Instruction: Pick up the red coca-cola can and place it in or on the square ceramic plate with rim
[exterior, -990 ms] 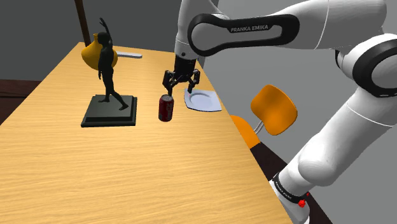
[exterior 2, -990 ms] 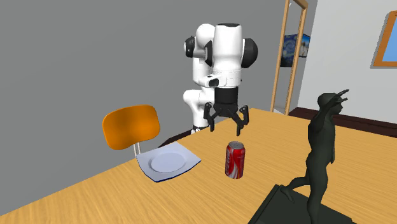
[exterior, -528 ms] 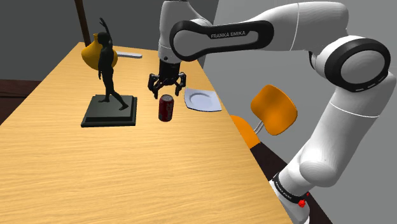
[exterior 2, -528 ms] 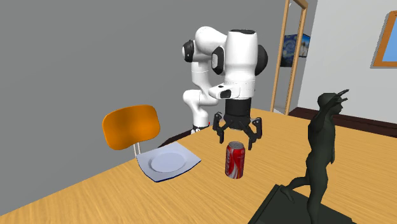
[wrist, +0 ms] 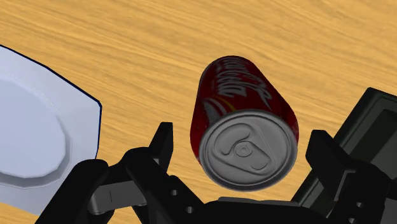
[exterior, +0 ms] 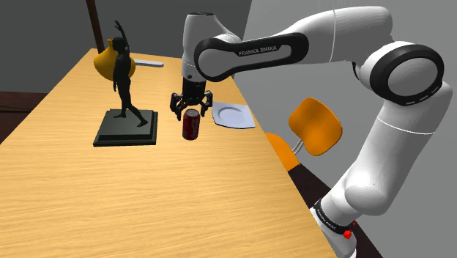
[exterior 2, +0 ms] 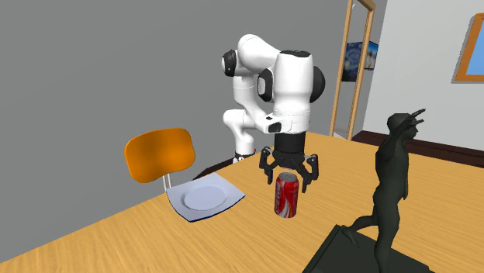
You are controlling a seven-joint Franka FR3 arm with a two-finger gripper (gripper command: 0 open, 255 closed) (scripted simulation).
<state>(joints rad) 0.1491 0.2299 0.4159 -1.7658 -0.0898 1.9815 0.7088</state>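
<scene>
Table [exterior: 146, 198] edge beside plate [exterior: 233, 116]; end effector [exterior 2: 288, 169] astride can [exterior 2: 286, 195].

Bright, even light throughout, crisp focus, faint soft shadows

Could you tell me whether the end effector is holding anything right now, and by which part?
Nothing is held: the open end effector straddles the top of the red can without touching it.

I see a dark figurine [exterior: 121, 73] upright on its stepped base on the wooden worktop [exterior: 146, 198], a yellow vase [exterior: 105, 62] just behind it, and an orange chair [exterior: 315, 126] beside the worktop's edge.
</scene>
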